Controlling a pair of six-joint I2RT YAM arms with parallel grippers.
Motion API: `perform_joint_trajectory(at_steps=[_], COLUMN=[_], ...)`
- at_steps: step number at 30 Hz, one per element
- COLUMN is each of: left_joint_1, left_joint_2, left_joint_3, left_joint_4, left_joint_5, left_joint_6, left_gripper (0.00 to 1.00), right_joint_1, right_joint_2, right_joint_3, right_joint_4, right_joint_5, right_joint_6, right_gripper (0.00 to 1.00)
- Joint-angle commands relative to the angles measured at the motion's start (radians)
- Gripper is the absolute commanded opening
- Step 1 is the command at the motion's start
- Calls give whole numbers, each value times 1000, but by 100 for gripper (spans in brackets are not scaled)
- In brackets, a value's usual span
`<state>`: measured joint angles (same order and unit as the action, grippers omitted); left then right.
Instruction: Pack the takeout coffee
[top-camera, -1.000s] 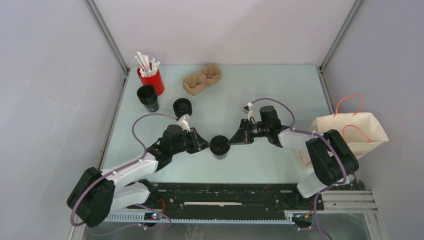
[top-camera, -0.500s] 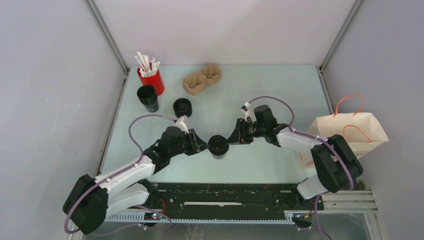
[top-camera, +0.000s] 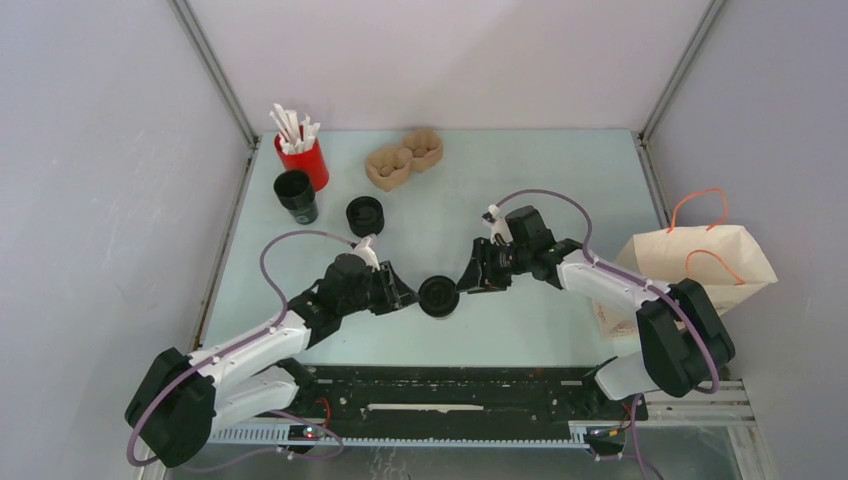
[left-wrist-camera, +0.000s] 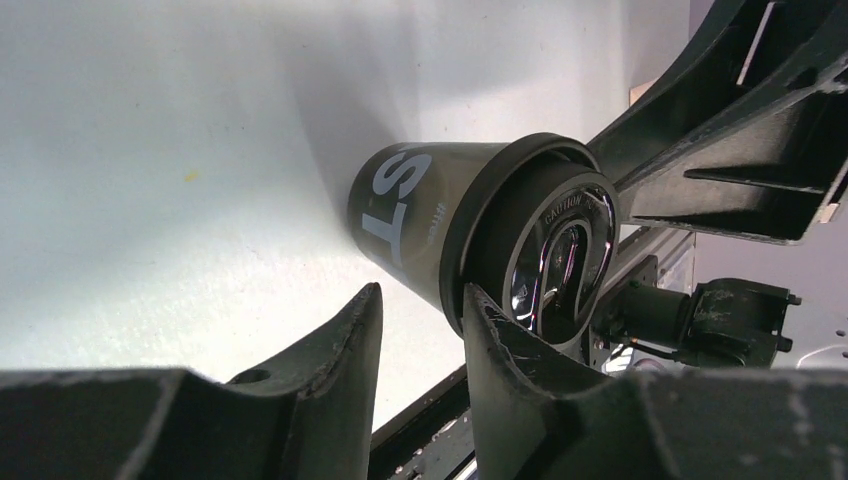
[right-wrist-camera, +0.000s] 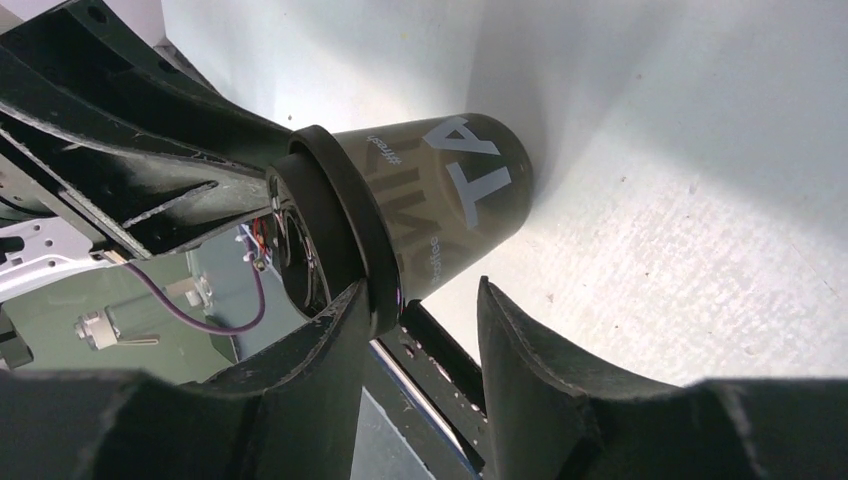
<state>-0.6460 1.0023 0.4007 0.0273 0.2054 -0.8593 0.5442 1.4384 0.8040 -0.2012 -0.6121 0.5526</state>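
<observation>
Black jaws on my left gripper (top-camera: 407, 298) are parted only a little and hold nothing; it sits low over the pale green table (top-camera: 560, 180). Seen from that wrist, its two fingers (left-wrist-camera: 335, 355) leave a gap narrower than the takeout coffee (top-camera: 438, 296), which stands just past the fingertips, straight ahead of the gripper. The rim of the lid (left-wrist-camera: 560, 265) looks to press against the tip of one finger, while the other tip is just clear of the cup's wall. The cup has its narrow base on the table and its lid on, with white letters showing on its dark side. I cannot tell whether it is quite upright or tipped a little. It stands between my two grippers, one on each side of it. My right gripper (top-camera: 468, 280) faces it from the opposite side, its jaws spread wider and likewise empty. From the right wrist, the lid's rim overlaps one fingertip and seems to touch it, while the other finger is apart from the cup, with bare table showing between them. Each wrist view also shows the other gripper's black fingers reaching in at the far side of the lid. Further right, beside my right arm's elbow, a paper bag (top-camera: 715, 262) with orange handles stands open, well apart from both grippers and the cup.
</observation>
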Motion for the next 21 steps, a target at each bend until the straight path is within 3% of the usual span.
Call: perform_joint_trajectory(at_steps=[1,8,14,21], left_joint_1=[-13,-12,-12,-12], left_joint_2=[21,10,36,60], left_joint_3=[59,74,78,71], left_joint_4=[-17,-49,-42,-37], left_joint_5=[25,8,12,26], left_joint_6=[25,35,37,35], left_gripper=[40,40,40,37], right_joint_1=[5,-12,-37,-61], right_joint_2=[-39,-7,11,41], right_joint_3=[47,50,13,-78], right_joint_4=[-66,-49,-22,89], right_joint_5=[27,8,-8,-52], right_joint_6=[-32,-25,-36,-20], right_gripper=[53,54,42,39])
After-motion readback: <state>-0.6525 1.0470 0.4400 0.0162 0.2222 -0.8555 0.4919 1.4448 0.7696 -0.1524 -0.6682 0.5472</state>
